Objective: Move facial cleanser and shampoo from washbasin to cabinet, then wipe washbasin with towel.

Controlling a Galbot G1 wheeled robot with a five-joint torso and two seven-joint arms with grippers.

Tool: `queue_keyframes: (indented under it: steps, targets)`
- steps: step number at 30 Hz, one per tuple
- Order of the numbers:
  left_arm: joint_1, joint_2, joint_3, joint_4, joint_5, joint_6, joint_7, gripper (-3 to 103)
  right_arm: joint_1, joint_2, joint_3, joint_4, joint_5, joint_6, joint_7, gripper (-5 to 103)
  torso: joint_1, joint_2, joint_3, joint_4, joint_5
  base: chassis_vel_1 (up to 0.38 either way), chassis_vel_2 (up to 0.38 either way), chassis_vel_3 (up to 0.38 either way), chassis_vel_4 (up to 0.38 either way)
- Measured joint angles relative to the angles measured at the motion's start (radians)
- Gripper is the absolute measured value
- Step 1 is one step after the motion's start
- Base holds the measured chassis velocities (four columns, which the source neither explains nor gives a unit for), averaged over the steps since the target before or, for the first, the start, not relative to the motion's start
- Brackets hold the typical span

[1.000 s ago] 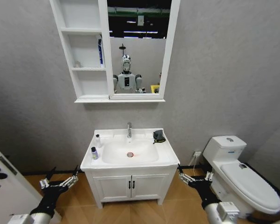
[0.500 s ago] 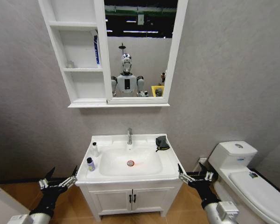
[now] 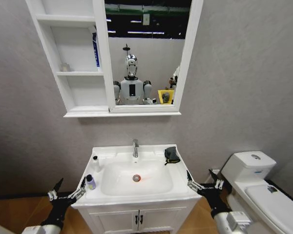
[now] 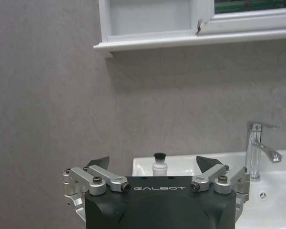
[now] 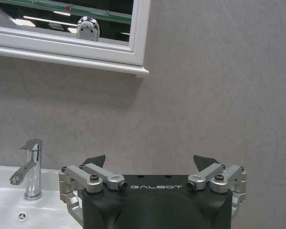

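The white washbasin (image 3: 180,183) stands in front of me, with a chrome tap (image 3: 135,147) and a red-ringed drain (image 3: 136,178). Two small bottles are on its left rim: a white one with a black cap (image 3: 95,163) at the back and a dark-capped one (image 3: 90,182) in front. I cannot tell which is the facial cleanser and which the shampoo. The dark towel (image 3: 172,155) lies on the back right rim. The cabinet (image 3: 73,92) with its mirror (image 3: 146,53) hangs above. My left gripper (image 3: 68,193) is open, low at the basin's left. My right gripper (image 3: 205,185) is open at its right.
A white toilet (image 3: 254,180) stands to the right. A blue tube (image 3: 95,48) and a small item (image 3: 64,67) are on the cabinet's shelves. The left wrist view shows the white bottle (image 4: 158,168) and tap (image 4: 255,148) past the open gripper (image 4: 152,162).
The whole view has shifted: the camera has come closer to the washbasin, and the cabinet now looks larger. Both grippers remain open and low at the basin's sides.
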Motion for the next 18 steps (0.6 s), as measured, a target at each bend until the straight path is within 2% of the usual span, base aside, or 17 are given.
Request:
queue_keyframes:
  steps: [6, 14, 18]
  targets:
    - [-0.046, -0.005, 0.027, 0.104, 0.045, -0.009, -0.005, 100, -0.001, 0.003, -0.003, 0.005, -0.001, -0.002, 0.008, 100, 0.0, 0.0, 0.0, -0.0002, -0.0003, 0.0, 0.0, 0.0, 0.0]
    - [-0.176, 0.017, 0.067, 0.208, 0.083, 0.08, -0.017, 100, 0.001, 0.034, 0.003, -0.012, 0.002, 0.012, 0.012, 100, 0.001, 0.0, 0.0, -0.0002, 0.0, 0.0, 0.0, 0.0, 0.0]
    - [-0.211, 0.024, 0.096, 0.24, 0.091, 0.099, -0.023, 100, 0.004, 0.041, 0.007, -0.023, 0.005, 0.02, 0.011, 100, 0.001, 0.0, 0.0, -0.0002, -0.0001, 0.0, 0.0, 0.0, 0.0]
